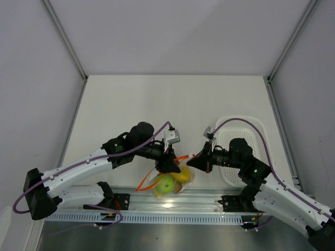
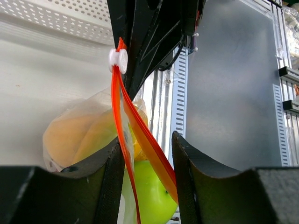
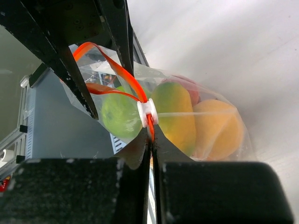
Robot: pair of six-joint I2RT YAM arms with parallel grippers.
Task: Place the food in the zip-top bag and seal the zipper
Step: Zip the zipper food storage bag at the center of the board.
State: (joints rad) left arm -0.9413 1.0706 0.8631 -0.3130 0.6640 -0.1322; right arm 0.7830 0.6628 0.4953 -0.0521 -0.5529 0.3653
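Right end effector: fingers are pressing together, pinching the zipper just below its white slider.

Left end effector: fingers are standing spread, with both orange-red strips of the zipper running down through the gap. One finger is lying against the bag film; whether it is gripping cannot be told.

Zip-top bag: is hanging between the two end effectors at 6 o'clock on the counter, right at the near edge and partly over the metal rail. The mouth is gaping on the left end effector's side, where the two strips are parting into a loop. On the slider's other side they are running together as one line.

Food: is sitting inside the bag.
- Green round fruit, one, lying nearest the open mouth.
- Yellow fruit, one, touching the green one.
- Orange fruit, one, sitting at the closed end.
- Red piece, showing only as a sliver behind the yellow fruit; count cannot be told.

White perforated tray: one, sitting at 4 o'clock, just behind the right end effector and against the right edge.

Room: bare counter is stretching from both end effectors toward 12 o'clock, with side walls closing in at 9 and 3 o'clock.
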